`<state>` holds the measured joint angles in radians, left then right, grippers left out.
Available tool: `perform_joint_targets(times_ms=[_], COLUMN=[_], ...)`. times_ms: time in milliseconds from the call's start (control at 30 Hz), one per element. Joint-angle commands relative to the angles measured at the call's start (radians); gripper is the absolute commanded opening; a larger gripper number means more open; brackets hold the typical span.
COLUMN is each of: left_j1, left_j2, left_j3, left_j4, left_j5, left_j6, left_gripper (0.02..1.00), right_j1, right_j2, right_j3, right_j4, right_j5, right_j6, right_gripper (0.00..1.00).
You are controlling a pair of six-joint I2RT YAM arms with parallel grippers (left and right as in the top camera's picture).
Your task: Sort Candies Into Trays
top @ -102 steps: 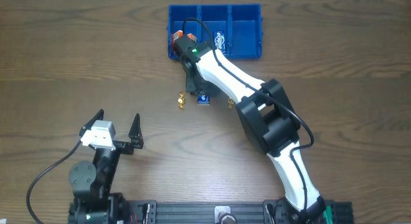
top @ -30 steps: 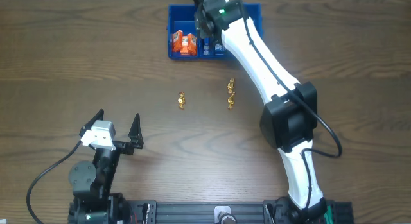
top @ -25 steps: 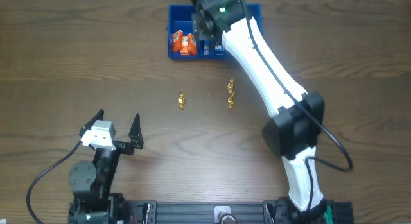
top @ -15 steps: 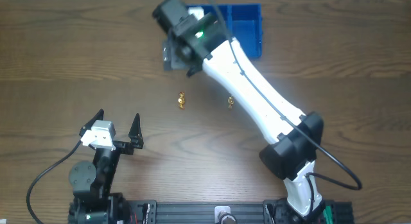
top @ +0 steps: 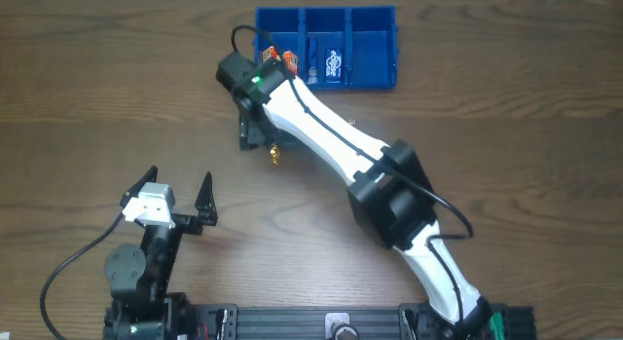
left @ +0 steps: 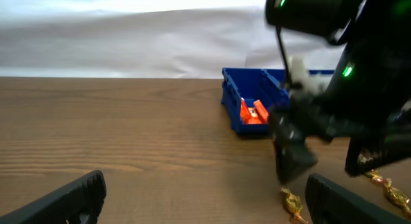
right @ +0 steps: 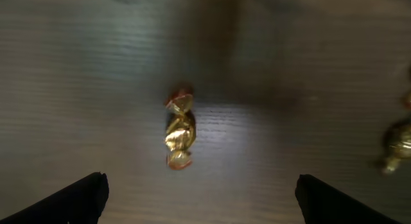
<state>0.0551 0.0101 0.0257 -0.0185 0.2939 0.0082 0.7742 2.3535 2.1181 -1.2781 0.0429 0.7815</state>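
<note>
A gold-wrapped candy [right: 180, 137] lies on the wooden table, just below my right gripper [right: 202, 208], whose fingers stand open on either side of it. From above, the right gripper [top: 256, 133] hangs beside that gold candy [top: 275, 154], in front of the tray's left part. Another gold candy [right: 395, 146] lies farther off. The blue tray [top: 375, 79] at the back has three compartments: orange candies [top: 268, 56] in the left one, a blue candy [top: 334, 63] in the middle one. My left gripper [top: 180, 198] is open and holds nothing, near the front left.
In the left wrist view, the right gripper [left: 321, 169] hovers low over the table with gold candies [left: 385, 185] beside it and the blue tray [left: 231, 95] behind. The white right arm [top: 331, 135] crosses the table's middle diagonally.
The right arm swung away from the tray, leftward and down over the left gold candy. The blue candy that lay on the table earlier is now in the tray. The left arm kept still.
</note>
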Motion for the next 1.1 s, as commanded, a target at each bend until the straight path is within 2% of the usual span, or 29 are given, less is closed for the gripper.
perform_joint_targets(times_ms=[33, 467, 667, 867, 1100], left_j1=[-0.003, -0.003, -0.003, -0.003, -0.003], left_j2=[-0.006, -0.006, -0.006, -0.006, -0.006], left_j3=[-0.021, -0.021, -0.021, -0.021, -0.021], left_j4=[-0.030, -0.030, -0.030, -0.030, -0.030], left_j5=[0.020, 0.020, 0.020, 0.020, 0.020], left_j6=[0.014, 0.014, 0.014, 0.015, 0.015], left_gripper=[0.998, 0.998, 0.998, 0.998, 0.998], right_j1=[0.010, 0.010, 0.010, 0.012, 0.013], right_j2=[0.050, 0.110, 0.111, 0.112, 0.113], right_j3=[-0.003, -0.003, -0.003, -0.005, -0.027], right_j4=[0.009, 0.055, 0.073, 0.091, 0.099], right_j5=[-0.023, -0.026, -0.032, -0.038, -0.038], right_j6=[0.034, 0.060, 0.060, 0.060, 0.060], right_gripper=[0.958, 0.934, 0.884, 0.774, 0.752])
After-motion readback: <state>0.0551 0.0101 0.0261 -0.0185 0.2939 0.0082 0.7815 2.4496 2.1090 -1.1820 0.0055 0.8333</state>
